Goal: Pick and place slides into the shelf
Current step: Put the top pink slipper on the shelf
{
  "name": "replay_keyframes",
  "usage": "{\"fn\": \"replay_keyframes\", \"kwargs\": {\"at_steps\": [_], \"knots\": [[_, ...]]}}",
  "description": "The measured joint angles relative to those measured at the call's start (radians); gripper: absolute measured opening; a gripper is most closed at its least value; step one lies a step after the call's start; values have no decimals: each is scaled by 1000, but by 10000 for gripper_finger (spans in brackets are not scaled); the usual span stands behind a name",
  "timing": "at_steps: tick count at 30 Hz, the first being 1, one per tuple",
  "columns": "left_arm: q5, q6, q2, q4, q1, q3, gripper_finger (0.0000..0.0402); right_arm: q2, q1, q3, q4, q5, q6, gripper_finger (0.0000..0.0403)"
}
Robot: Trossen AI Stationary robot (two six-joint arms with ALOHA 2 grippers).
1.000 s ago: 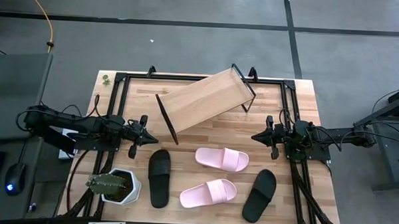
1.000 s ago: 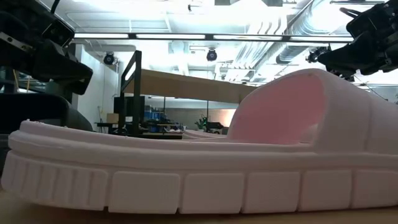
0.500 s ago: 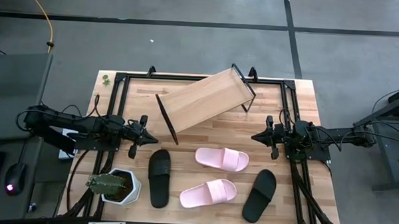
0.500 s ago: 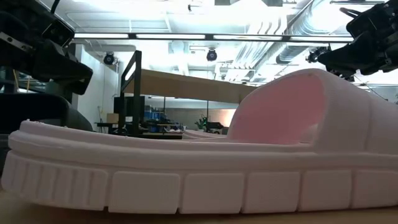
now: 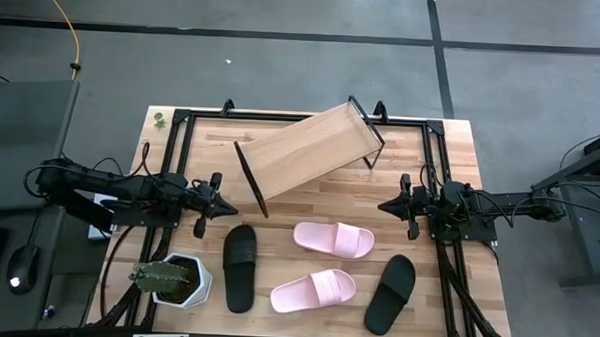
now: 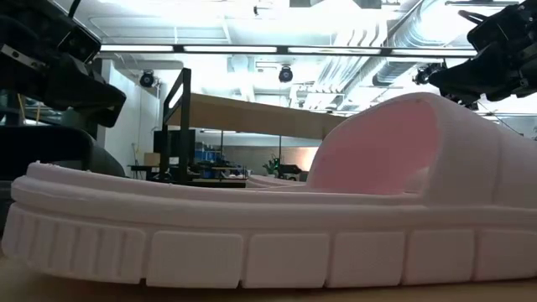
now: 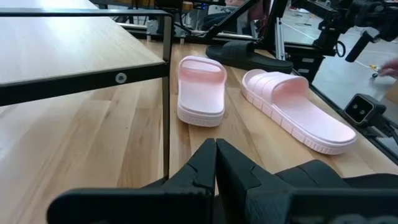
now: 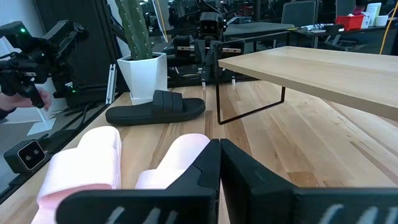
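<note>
Nothing shifted between the earlier frames and this one; both arms held at the same stations. Left gripper (image 5: 223,207) parked at the table's left side, fingers pressed shut on nothing, facing inward; right gripper (image 5: 385,205) mirrored at the right side, likewise closed and empty. Shelf (image 5: 306,153) lay skewed across the far half of the tabletop (image 5: 450,164), tilted off square, bare of any sandal. Four slides waited on the near half: left black slide (image 5: 240,266) just beside the cactus pot (image 5: 179,279); upper pink slide (image 5: 334,238) between the grippers; lower pink slide (image 5: 314,290) nearer the front edge; right black slide (image 5: 391,293) near the right front. Judged as the very start, no pick yet begun; next move probably called for opening a pincer, dropping over a strap, and lifting clear. Open wood around the upper pink slide gave easy approach; shelf's black end frame (image 5: 250,179) stood close by the left gripper, a likely snag; pot crowded the left black slide.
</note>
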Motion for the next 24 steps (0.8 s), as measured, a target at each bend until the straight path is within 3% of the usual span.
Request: {"fn": "replay_keyframes", "kwargs": {"at_steps": [24], "knots": [[-12,-1,0,-2,0,0,1,0,0,0,0,0,0,0]]}}
